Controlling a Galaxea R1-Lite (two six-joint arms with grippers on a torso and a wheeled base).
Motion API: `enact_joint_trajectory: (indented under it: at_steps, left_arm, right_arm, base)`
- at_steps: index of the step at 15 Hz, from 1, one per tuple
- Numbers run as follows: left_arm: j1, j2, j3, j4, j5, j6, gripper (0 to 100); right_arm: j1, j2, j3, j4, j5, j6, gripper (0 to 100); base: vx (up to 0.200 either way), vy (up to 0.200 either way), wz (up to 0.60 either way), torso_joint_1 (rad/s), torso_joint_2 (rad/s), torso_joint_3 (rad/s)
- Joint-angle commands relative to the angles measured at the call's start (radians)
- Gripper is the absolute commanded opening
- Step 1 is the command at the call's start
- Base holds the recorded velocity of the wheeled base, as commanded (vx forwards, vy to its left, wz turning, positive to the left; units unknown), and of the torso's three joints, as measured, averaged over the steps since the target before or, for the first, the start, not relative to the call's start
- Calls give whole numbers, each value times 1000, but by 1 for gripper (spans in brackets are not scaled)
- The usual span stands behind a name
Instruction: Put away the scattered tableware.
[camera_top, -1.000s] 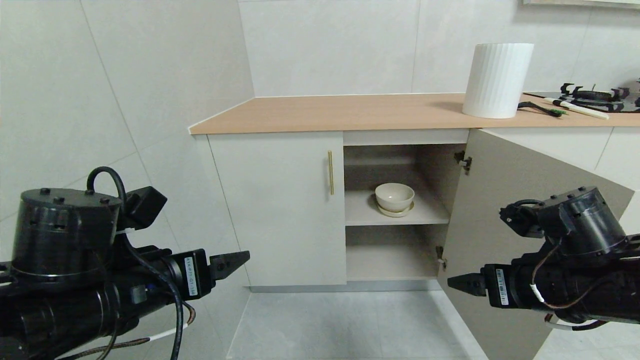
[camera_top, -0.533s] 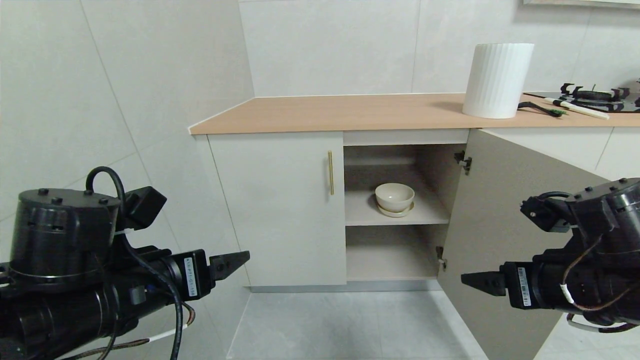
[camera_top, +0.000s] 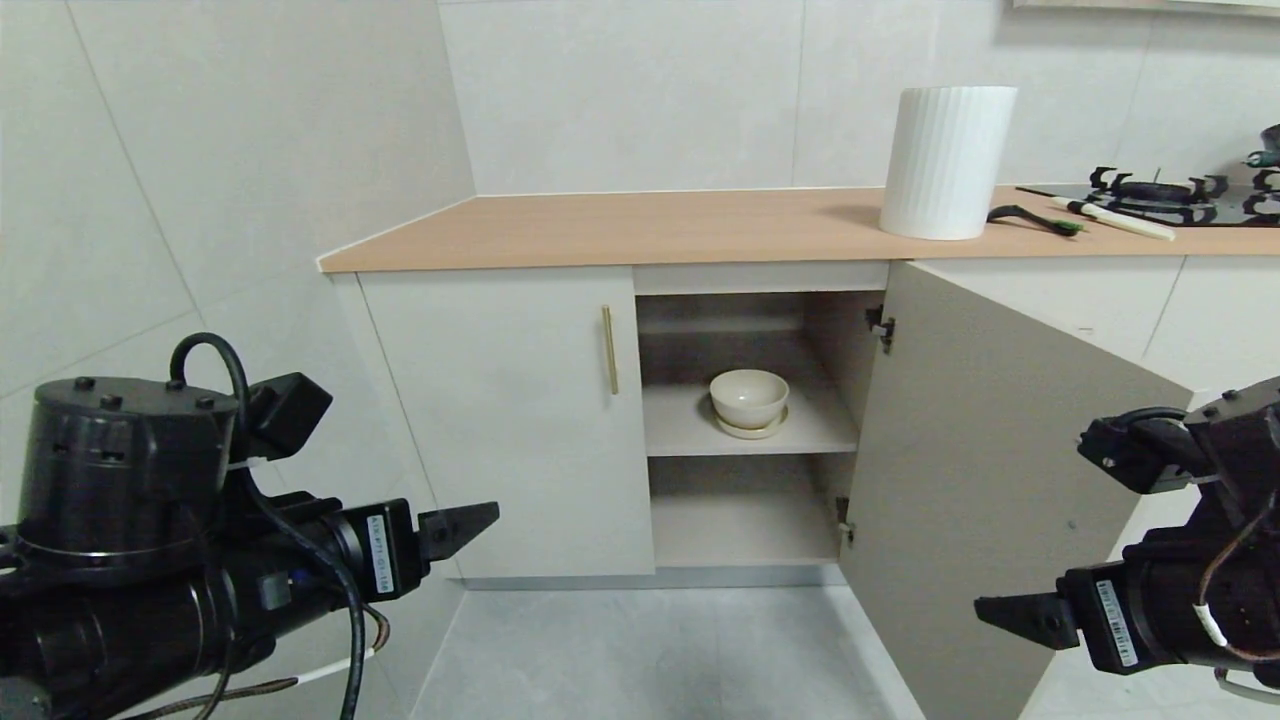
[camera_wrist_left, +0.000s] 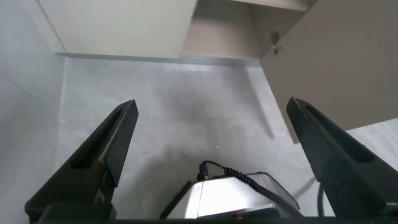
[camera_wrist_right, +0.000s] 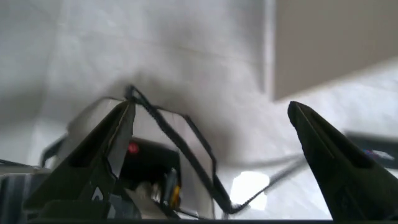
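A round cream ceramic bowl (camera_top: 748, 395) sits on a flat cream plate (camera_top: 748, 430) on the grey cabinet shelf (camera_top: 690, 432). The left gripper (camera_wrist_left: 211, 106) and right gripper (camera_wrist_right: 211, 107) have open, empty jaws.

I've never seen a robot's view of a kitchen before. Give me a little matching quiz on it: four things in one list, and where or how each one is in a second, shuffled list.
Things
1. cream bowl
2. white ribbed container
3. right cabinet door
4. left cabinet door

Place or state
A. shut, with a gold handle
B. standing on the wooden countertop
C. swung open
D. on a small plate on the cabinet's upper shelf

Pairs: 1-D, 2-B, 3-C, 4-A
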Motion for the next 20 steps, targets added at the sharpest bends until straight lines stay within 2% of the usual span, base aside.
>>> enact_joint_trajectory:
  at_steps: [1,6,9,12,15,20]
  left_arm:
    - [0,1,0,-1,0,0,100]
    - [0,2,0,1,0,0,100]
    - [0,2,0,1,0,0,100]
    - [0,2,0,-1,-1,0,100]
    - [0,2,0,-1,-1,0,100]
    - [0,-1,-2,-1,-1,-2,100]
  right_arm:
    - [-5,3,-17,18,-14,0,100]
    - [-152,48,-58,24,-26,-14,100]
    - [-319,75,-98,23,-52,-66,100]
    - [-440,163,-155,-11,-52,-55,100]
    - [-497,276,-160,-165,-54,-9,100]
    - [-494,387,-158,-284,-63,72,100]
  base:
    - [0,-200,0,2,2,2]
    - [0,-200,0,1,5,2]
    - [0,0,0,0,0,0]
    - [0,0,0,0,0,0]
    - [0,0,0,0,0,0]
    - [0,0,0,0,0,0]
